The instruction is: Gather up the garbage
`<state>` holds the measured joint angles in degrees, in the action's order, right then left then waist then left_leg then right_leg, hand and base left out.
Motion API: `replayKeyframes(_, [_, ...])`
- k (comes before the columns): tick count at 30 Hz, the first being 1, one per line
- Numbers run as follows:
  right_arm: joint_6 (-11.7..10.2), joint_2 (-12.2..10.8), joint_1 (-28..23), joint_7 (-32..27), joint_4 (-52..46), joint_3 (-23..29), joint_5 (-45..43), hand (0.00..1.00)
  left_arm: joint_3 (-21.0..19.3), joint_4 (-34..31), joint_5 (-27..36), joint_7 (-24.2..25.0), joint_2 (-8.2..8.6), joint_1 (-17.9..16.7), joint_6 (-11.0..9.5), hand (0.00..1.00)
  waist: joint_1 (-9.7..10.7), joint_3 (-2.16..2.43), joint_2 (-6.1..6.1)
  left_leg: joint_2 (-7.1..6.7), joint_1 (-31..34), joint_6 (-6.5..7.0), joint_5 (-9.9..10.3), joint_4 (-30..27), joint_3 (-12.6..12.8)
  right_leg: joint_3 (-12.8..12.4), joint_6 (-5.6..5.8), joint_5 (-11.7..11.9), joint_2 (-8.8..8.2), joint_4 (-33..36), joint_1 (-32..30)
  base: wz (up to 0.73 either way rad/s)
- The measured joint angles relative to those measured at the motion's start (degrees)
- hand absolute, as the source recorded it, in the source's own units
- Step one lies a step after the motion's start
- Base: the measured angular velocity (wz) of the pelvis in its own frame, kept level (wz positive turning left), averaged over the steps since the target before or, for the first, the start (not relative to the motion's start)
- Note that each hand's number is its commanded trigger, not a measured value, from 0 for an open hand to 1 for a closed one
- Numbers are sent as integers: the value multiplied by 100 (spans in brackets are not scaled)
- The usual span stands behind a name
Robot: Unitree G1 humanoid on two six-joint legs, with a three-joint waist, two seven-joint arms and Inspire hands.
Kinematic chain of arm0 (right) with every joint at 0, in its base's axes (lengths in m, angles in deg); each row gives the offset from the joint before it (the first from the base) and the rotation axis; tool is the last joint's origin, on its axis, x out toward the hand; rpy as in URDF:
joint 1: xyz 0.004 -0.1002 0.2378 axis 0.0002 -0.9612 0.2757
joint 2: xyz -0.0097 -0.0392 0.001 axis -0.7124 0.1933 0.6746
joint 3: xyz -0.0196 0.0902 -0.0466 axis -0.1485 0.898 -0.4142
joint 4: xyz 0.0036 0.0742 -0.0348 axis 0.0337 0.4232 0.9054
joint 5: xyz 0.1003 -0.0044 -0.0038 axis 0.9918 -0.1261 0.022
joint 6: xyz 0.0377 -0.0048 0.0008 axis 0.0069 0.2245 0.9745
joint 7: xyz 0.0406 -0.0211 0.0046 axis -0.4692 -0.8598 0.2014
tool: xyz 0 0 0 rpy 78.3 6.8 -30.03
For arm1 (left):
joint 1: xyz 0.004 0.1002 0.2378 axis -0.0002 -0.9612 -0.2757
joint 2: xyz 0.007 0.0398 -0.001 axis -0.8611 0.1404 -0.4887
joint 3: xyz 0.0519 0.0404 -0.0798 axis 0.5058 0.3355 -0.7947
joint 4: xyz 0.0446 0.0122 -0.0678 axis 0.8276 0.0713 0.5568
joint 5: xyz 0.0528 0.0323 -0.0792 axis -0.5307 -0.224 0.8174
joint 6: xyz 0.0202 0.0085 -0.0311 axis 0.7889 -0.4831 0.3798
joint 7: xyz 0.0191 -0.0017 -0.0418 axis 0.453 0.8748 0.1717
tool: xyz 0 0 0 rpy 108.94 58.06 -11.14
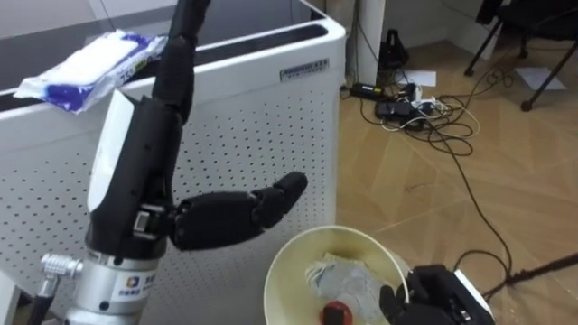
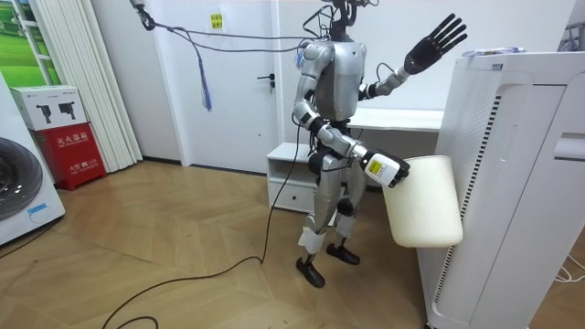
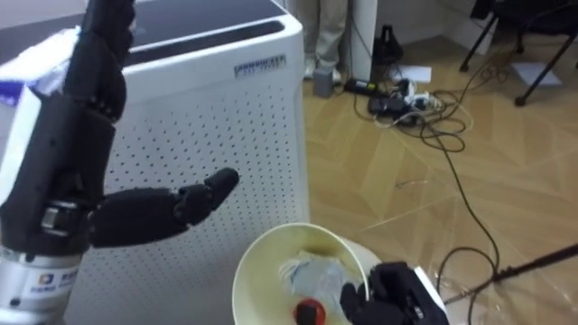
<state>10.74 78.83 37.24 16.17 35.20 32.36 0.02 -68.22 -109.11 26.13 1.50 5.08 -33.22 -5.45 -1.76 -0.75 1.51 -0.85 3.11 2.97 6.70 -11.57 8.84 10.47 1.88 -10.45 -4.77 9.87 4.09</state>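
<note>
A tall white appliance (image 1: 271, 117) with a perforated front and a dark top stands just before the robot, which is upright on the wooden floor (image 1: 506, 181) and faces it. Against the appliance's front, low down, the robot carries a cream waste bin (image 1: 280, 262). In the room view the bin is tipped slightly, with its mouth toward the robot.

The right hand (image 1: 424, 302) has the bin by its near rim, with dark fingers hooked over the edge and closed on it. The left hand (image 1: 144, 171) is raised in front of the appliance with fingers straight up and thumb (image 1: 244, 212) out sideways, spread wide and holding nothing. In the room view it is lifted to about the level of the appliance's top.

On that top, at the near left corner, lies a white-and-blue plastic packet (image 1: 90, 65), flat and a little rumpled. The fingers rise across its right end, and I cannot tell whether they touch it.

Inside the bin there are two things: a crumpled pale wad (image 1: 348, 278) of paper or film against the bottom, and just in front of it, nearer the robot, a small red object (image 1: 337, 312), too small to identify.

A tangle of cables (image 1: 415, 104) lies on the floor beyond the appliance.
</note>
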Motion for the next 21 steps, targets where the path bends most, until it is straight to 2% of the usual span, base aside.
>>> replayKeyframes(5, [0, -10, 27, 23, 0, -218, 0, 100, 73, -7, 0, 264, -1, 2, -3, 0, 1, -61, -103, -2, 31, -1, 3, 25, 8, 2, 0, 0, 0, -13, -29, 0])
replayKeyframes(13, [1, -2, 57, 100, 5, -418, -3, 100, 252, -8, -32, 367, -15, 26, -3, 0, 6, -41, -84, -8, 50, 14, 16, 47, 36, 54, 2, 1, -14, -9, -24, 1])
replayKeyframes(16, [1, 12, 56, 82, 5, -420, -8, 100, 240, -48, -281, 336, 34, 47, -3, 0, -34, -26, -60, -2, 44, 12, 17, 42, 60, 51, 2, 1, -11, -6, -31, -2])
replayKeyframes(19, [1, 36, 57, 104, 3, -416, -4, 100, 84, -259, -818, 223, 41, 60, -23, 0, -44, -9, -34, 2, 35, 11, 18, 32, 48, 52, 1, 2, -10, -6, -25, 0])
replayKeyframes(21, [1, 47, 56, 144, 0, -406, -47, 100, -194, -282, -1293, -23, 43, 75, -170, 0, -43, 16, 4, 3, -9, 11, 18, 39, 53, 47, 1, 2, -9, -6, -19, -2])
